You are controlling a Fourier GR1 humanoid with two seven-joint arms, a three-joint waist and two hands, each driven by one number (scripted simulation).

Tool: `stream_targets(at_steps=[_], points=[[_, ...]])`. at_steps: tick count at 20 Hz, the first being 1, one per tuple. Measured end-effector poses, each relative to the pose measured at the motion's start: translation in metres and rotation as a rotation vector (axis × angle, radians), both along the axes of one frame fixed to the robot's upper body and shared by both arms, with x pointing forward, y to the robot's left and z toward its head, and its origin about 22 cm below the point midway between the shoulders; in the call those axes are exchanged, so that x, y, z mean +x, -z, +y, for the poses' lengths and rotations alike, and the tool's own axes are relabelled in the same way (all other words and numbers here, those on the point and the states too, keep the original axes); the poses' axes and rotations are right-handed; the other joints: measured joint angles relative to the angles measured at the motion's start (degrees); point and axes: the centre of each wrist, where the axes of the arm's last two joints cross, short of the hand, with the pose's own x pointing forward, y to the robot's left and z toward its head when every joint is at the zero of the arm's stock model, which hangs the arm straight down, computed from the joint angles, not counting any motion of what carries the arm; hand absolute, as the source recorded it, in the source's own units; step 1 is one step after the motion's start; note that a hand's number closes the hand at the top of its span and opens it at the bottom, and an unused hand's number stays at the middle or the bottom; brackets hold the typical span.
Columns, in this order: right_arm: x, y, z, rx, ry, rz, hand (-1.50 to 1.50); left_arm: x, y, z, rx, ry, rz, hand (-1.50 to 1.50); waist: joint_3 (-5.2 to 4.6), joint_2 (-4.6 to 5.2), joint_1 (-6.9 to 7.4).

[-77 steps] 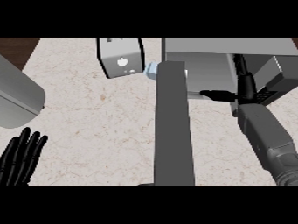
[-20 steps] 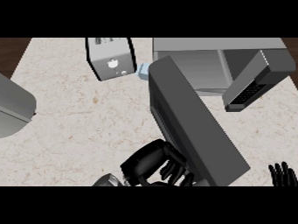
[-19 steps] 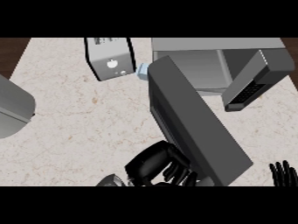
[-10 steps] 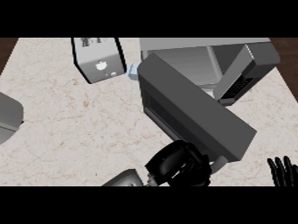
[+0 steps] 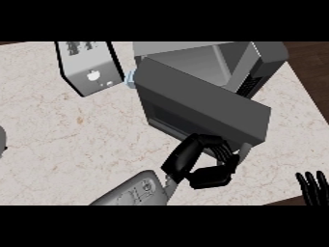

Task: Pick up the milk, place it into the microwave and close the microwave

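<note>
None of the milk shows anywhere on the counter; I judge it sits inside the microwave in the upper right of the frame, hidden behind the door, so nothing can be said of how it looks or stands. One small pale blue thing peeps out between the door's far end and the toaster at upper left, and I cannot tell what it is

By that reading the closing step is in hand. The door stands ajar, swung out at a slant across the opening, with part of the cavity open to view above it. The left hand, just below centre, has its fingers curled and lies against the door's lower edge, holding nothing that I can see. The next move calls for pushing that edge up and right until the door meets the microwave's front. The right hand rests at the lower right corner, fingers straight and pointing up
</note>
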Motion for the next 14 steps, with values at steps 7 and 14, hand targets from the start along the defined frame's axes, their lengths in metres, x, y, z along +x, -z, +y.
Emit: stream_targets(at_steps=[7,14], points=[[0.003,-0.02,0.002,0.017,-0.071,-0.014,-1.5,0.027,-0.009,-0.001,-0.063,-0.157,-0.032,1.5,0.0,0.78,-2.4],[0.004,-0.037,0.003,0.03,-0.141,-0.025,-1.5,0.054,-0.024,0.0,-0.143,-0.241,-0.019,1.5,-0.03,1.8,-5.3]])
